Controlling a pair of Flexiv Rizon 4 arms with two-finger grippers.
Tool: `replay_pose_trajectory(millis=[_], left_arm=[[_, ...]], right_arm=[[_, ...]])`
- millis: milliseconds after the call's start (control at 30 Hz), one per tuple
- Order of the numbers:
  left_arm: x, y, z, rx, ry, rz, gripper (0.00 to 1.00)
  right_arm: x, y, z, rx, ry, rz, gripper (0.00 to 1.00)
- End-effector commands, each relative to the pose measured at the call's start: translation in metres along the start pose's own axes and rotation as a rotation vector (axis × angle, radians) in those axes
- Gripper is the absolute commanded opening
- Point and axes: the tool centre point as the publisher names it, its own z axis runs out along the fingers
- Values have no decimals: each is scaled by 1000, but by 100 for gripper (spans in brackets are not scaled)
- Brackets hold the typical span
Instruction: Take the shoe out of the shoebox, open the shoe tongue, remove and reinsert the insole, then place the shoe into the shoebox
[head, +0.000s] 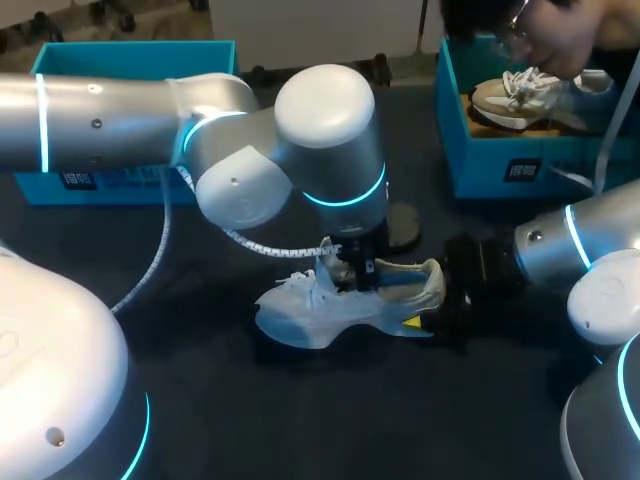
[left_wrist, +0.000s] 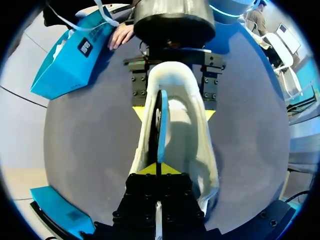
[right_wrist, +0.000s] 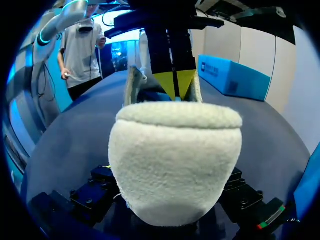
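Looking light and soft, the shoe (head: 330, 310) is best held at its stiffer heel (right_wrist: 175, 165), where the right jaws clamp it; left jaws pinch the floppy insole (left_wrist: 161, 125).

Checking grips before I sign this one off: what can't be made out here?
Right wrist view: the heel of the shoe hides the right gripper's own fingertips.
Head view: the shoe covers the left gripper's tips.
Left wrist view: the blue strip in the left gripper is edge-on; whether it's the insole is unclear.
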Motion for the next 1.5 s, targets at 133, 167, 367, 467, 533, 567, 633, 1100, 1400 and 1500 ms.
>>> replay_pose_trajectory(millis=[133,167,367,467,533,567,633,1100,1400,1500], left_arm=[[2,-9,0,6,2,2,0],[2,-9,0,6,2,2,0],[1,-24,-11,43,-6,13,0],[1,-30,-14,59,-11,18,0],[1,-33,-16,65,-13,19,0],[1,-35,-17,71,-9,20,0],[1,-38,-20,82,-11,22,0],[4,-61,-44,161,-22,54,0],[7,-63,-50,162,-30,67,0],[8,-61,-53,151,-31,69,0]], right_arm=[[1,0,6,6,-3,0,0],[1,0,6,6,-3,0,0],[1,0,6,6,-3,0,0],[1,0,6,6,-3,0,0],[1,0,6,6,-3,0,0],[1,0,6,6,-3,0,0],[1,0,6,6,-3,0,0],[1,0,6,6,-3,0,0],[1,0,6,6,-3,0,0],[1,0,6,6,-3,0,0]])
